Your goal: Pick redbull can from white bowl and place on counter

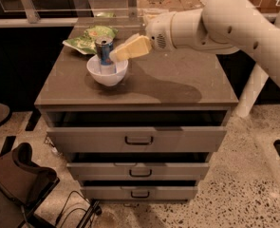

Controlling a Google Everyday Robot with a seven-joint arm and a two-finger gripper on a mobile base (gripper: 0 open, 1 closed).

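Observation:
The redbull can (103, 54) stands upright in the white bowl (107, 72) at the left part of the counter (177, 80). My gripper (121, 53) comes in from the right on a white arm. Its pale yellow fingers (132, 47) point left, and their tips are right next to the can's right side, near its upper half. I cannot tell whether they touch the can.
A green snack bag (89, 37) lies behind the bowl at the counter's back left. The cabinet below has three drawers, and the top drawer (138, 137) stands pulled out a little. A dark chair (21, 179) stands at the lower left on the floor.

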